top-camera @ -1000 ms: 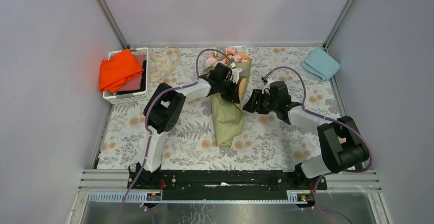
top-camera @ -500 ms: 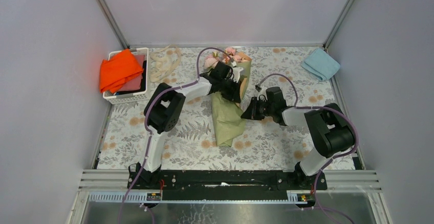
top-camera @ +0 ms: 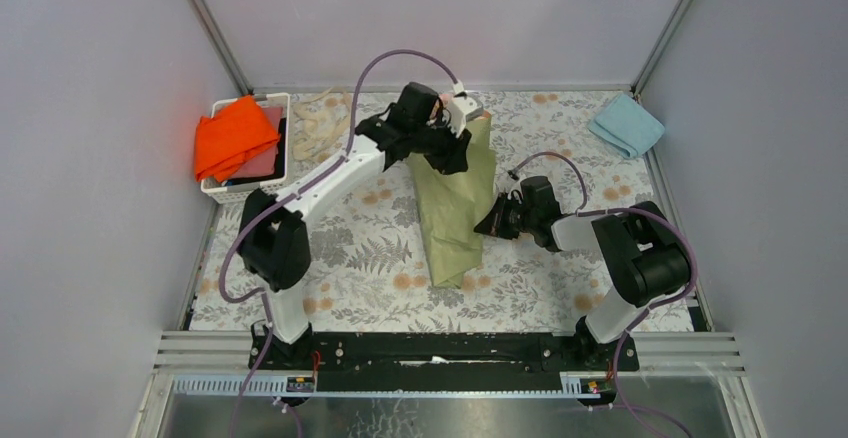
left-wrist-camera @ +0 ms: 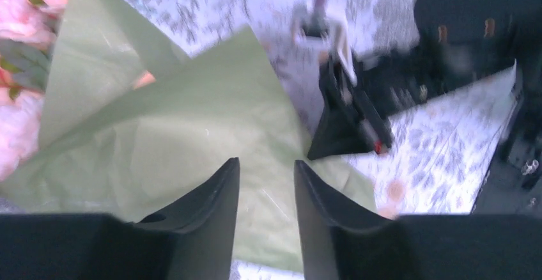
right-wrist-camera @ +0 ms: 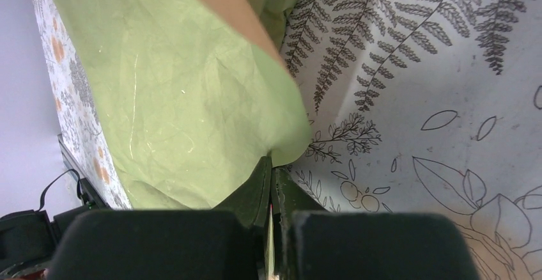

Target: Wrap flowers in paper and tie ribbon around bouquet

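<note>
Olive paper (right-wrist-camera: 179, 101) edge pinched by right hand (right-wrist-camera: 273, 171).

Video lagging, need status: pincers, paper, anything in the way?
Left pincer open above paper. Right pincer shut on paper edge. Ribbon beside basket, untied. Nothing seen blocking.

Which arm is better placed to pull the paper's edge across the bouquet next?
Right. The right gripper is shut on the paper at its edge, ready to pull; the left gripper hangs open above the paper, holding nothing.

Grey walls (top-camera: 430, 18), floral-print table (top-camera: 350, 283)
</note>
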Controlling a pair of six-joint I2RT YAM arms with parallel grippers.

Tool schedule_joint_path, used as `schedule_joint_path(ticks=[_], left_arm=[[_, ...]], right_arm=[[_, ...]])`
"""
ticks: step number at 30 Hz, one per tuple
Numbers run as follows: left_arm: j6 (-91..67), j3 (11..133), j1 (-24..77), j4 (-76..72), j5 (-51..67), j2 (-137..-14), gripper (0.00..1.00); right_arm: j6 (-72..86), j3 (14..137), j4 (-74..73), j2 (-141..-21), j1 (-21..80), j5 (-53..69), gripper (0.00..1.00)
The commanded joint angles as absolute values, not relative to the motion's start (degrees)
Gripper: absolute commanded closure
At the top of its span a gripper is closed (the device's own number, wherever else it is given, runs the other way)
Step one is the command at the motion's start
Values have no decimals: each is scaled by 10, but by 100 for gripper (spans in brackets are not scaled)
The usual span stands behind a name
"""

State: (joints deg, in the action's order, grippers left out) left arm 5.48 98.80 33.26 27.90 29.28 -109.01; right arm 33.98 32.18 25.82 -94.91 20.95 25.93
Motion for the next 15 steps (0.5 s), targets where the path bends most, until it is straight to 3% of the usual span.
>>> schedule_joint_path(ticks=[1, 3, 15], left_arm=[[179, 860, 378, 302, 230, -1056, 71], [201, 811, 399, 273, 185, -1055, 77], [327, 633, 516, 118, 54, -1058, 76]], right_arm=[[355, 323, 270, -936, 212, 229, 99], [355, 323, 264, -933, 212, 225, 97], [322, 355, 197, -916, 211, 211, 92]])
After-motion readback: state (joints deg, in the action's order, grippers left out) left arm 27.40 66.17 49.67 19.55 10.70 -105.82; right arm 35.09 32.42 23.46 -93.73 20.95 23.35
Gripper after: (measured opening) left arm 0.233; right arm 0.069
